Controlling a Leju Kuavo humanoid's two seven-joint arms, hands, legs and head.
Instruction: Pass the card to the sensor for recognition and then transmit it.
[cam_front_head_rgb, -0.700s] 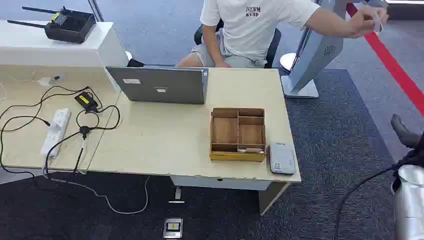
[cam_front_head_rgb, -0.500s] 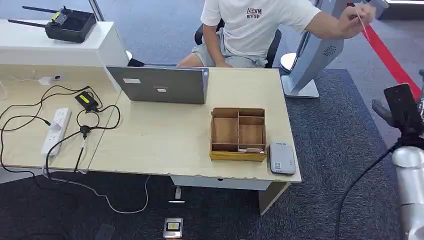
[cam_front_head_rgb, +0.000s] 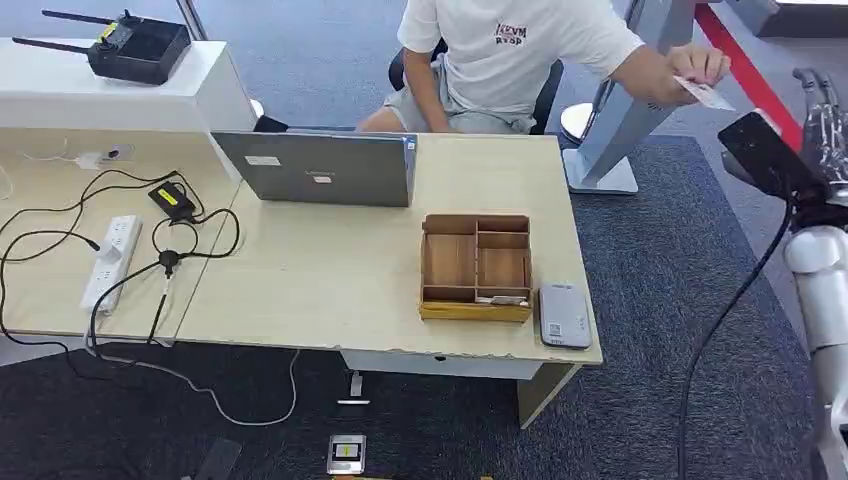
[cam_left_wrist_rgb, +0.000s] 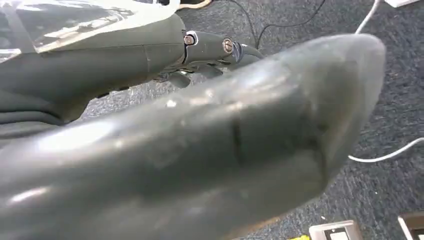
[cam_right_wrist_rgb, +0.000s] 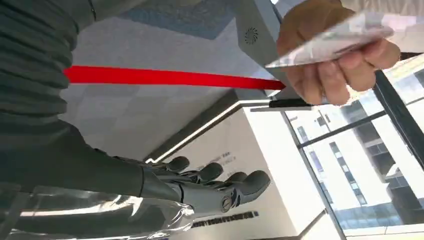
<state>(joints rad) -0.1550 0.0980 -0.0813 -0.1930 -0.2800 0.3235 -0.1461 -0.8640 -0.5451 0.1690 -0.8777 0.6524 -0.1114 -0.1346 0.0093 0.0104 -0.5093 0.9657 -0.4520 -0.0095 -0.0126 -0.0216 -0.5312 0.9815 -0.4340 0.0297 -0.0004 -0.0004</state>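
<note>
1. Since the earlier frame we see our right hand (cam_front_head_rgb: 822, 120) risen at the far right, and the person's hand (cam_front_head_rgb: 700, 66) has brought one card (cam_front_head_rgb: 706, 94) down toward it.
2. Our right hand's fingers (cam_right_wrist_rgb: 220, 177) lie spread and hold nothing; the card sits apart from them, pinched in the person's hand.
3. Our left hand (cam_left_wrist_rgb: 210, 55) hangs over carpet, open and empty.
4. One card reader (cam_front_head_rgb: 563, 316) lies just right of one wooden tray (cam_front_head_rgb: 476, 266) on the desk (cam_front_head_rgb: 320, 290), near one laptop (cam_front_head_rgb: 318, 170).
</note>
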